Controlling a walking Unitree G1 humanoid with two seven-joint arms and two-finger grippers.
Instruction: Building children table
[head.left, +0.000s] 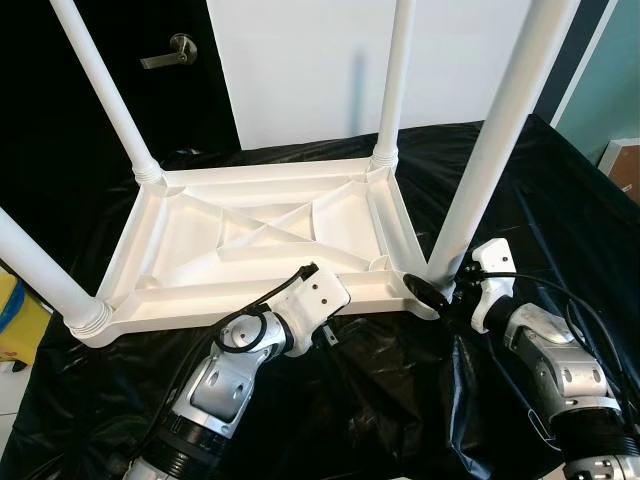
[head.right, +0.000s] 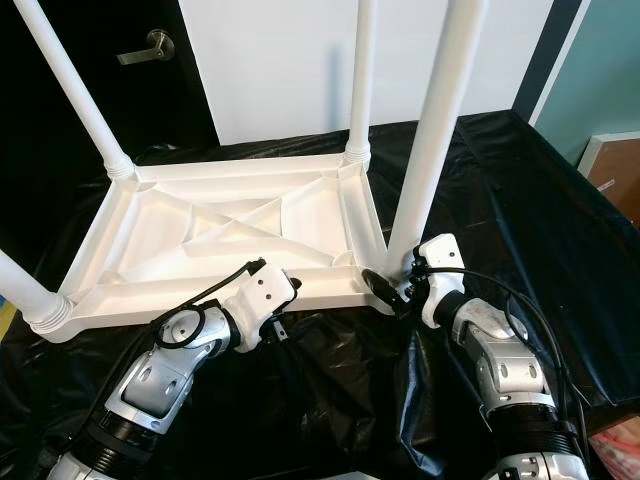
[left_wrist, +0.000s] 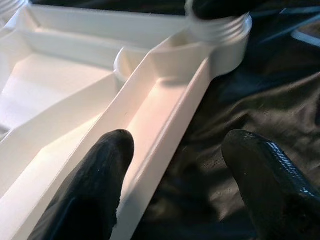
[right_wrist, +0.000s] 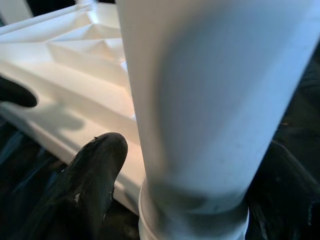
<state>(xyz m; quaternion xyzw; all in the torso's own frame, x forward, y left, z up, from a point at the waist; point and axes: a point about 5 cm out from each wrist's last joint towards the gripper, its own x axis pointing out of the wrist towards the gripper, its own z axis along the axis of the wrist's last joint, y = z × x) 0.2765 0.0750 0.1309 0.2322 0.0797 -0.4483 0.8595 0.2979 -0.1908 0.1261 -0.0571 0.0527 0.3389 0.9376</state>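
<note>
On the black plastic sheet, the white tabletop is lying upside down, all four legs standing in their corners. I am closing my right gripper around the near-right leg, probably tightening it; my left gripper (fingers spread, holding nothing) is straddling the near rim. Flipping it upright is remaining.

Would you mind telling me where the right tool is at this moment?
The right tool is on the robot's right, its fingers around the base of the near right table leg, at the corner of the upturned white tabletop.
</note>
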